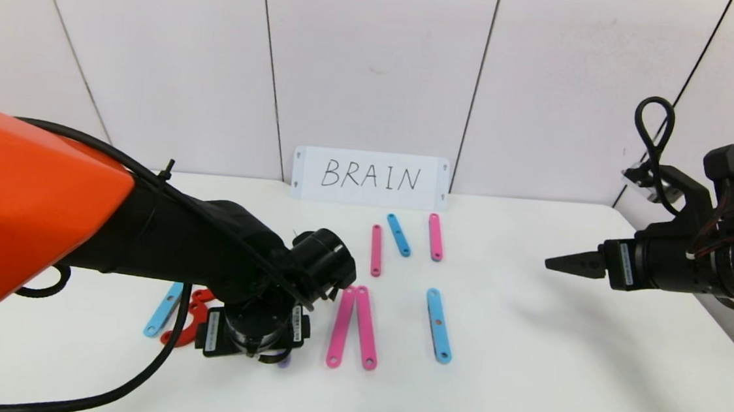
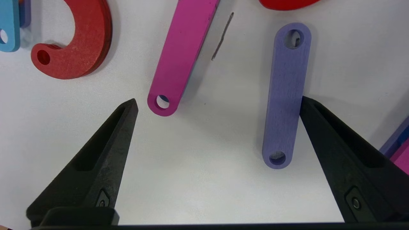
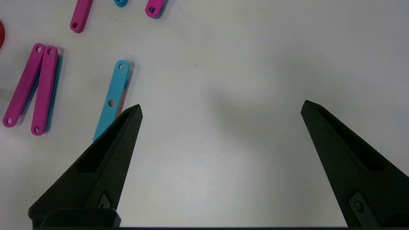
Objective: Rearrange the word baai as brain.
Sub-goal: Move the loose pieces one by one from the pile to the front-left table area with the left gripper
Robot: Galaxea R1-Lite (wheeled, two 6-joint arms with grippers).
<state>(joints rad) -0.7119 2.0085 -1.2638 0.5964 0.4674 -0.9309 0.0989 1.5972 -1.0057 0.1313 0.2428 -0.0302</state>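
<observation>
The word lies as flat pieces on the white table [image 1: 524, 375]: a light-blue strip [image 1: 163, 309] and red arcs [image 1: 192, 310] at the left, two long pink strips [image 1: 353, 327] meeting in a point, and a blue strip [image 1: 439, 325]. Three short strips [image 1: 406, 238] lie farther back. My left gripper [image 2: 217, 103] is open, low over the table. A purple strip [image 2: 285, 95] lies flat against its one finger, and a pink strip's end [image 2: 163, 102] is near the other. A red arc [image 2: 80, 48] lies beyond. My right gripper [image 1: 562, 263] is open and empty above the table's right side.
A white card with handwritten "BRAIN" [image 1: 370, 177] stands against the back wall. The left arm's orange and black body [image 1: 77, 222] covers the table's left part. The right wrist view shows the blue strip [image 3: 112, 99] and the pink pair [image 3: 32, 89] off to one side.
</observation>
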